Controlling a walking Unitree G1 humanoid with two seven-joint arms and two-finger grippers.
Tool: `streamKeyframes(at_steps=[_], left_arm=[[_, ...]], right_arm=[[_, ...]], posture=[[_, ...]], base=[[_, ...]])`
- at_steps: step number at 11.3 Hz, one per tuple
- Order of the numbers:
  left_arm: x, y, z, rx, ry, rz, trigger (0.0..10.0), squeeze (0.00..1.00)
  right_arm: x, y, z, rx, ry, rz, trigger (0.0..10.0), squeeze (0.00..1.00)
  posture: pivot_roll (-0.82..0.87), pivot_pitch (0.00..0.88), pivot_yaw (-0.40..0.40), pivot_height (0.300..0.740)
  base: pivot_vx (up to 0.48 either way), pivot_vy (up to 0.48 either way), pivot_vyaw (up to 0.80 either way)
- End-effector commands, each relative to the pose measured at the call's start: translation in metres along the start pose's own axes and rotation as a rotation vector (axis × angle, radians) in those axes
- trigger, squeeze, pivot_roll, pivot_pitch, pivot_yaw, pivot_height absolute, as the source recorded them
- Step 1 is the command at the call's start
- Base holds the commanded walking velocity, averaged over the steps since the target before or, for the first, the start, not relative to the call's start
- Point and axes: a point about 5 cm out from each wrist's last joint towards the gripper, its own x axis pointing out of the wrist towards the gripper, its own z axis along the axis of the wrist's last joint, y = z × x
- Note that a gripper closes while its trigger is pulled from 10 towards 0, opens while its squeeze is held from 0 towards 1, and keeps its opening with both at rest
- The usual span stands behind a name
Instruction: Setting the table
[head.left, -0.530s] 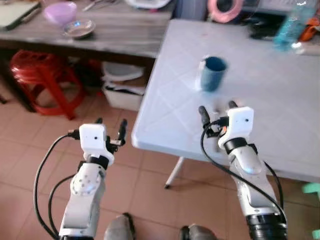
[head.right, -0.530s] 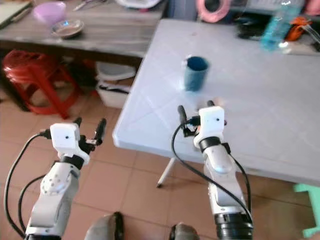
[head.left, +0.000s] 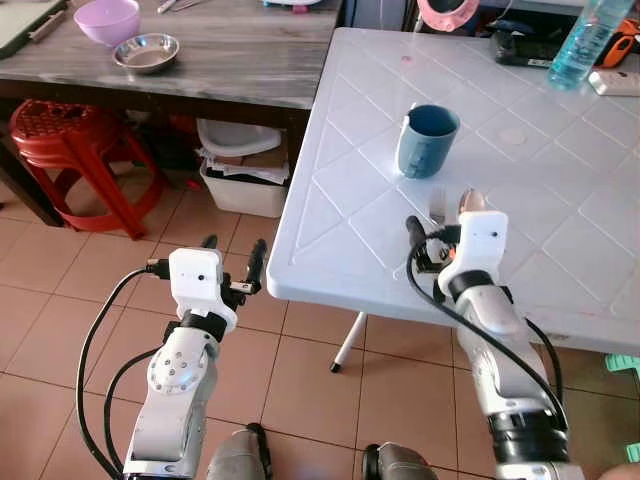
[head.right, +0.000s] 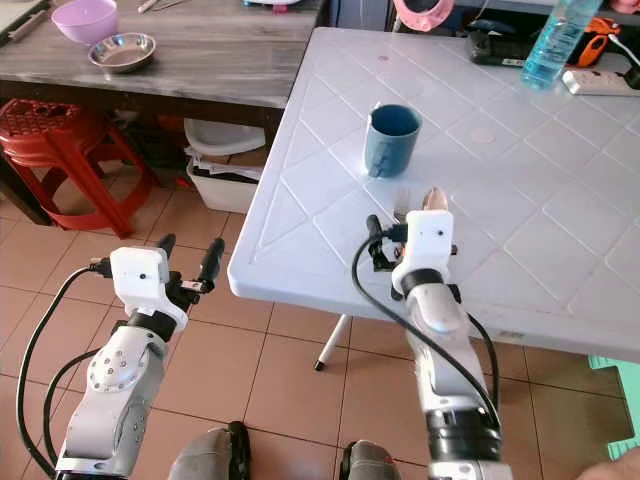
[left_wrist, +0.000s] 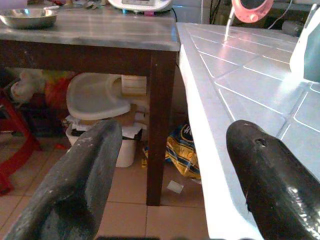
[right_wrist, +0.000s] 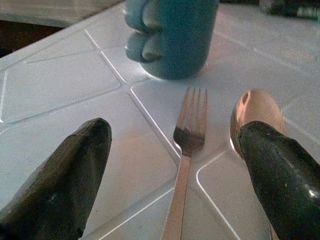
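Right gripper (right_wrist: 175, 165) is hovering over the white plastic worktop (head.left: 560, 200), fingers apart and straddling a metal fork (right_wrist: 186, 150) — its tines are pointing far, toward the blue ceramic mug (head.left: 426, 141). A shiny spoon (right_wrist: 255, 107) is lying just right of the fork. Left gripper (head.left: 233, 270) is idling off the worktop's near-left edge, fingers apart — probably kept clear.

Both arms raised forward, left end effector (head.left: 232, 262) and right end effector (head.left: 440, 215) spread.
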Motion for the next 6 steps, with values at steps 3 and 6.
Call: streamKeyframes(at_steps=[3,6], left_arm=[[-0.0040,0.0003,-0.0013,0.002,0.015,-0.004,10.0,0.00],[-0.0039,0.0000,-0.0014,0.002,0.020,-0.013,10.0,0.00]], right_arm=[[0.0024,-0.0033,-0.0045,0.084,0.076,-0.030,10.0,0.00],[0.0058,-0.0040,-0.0077,0.155,0.170,-0.003,1.1,0.00]], posture=[[-0.03,0.183,0.004,0.740],[-0.03,0.188,0.007,0.740]], base=[[0.000,0.000,0.00],[0.000,0.000,0.00]])
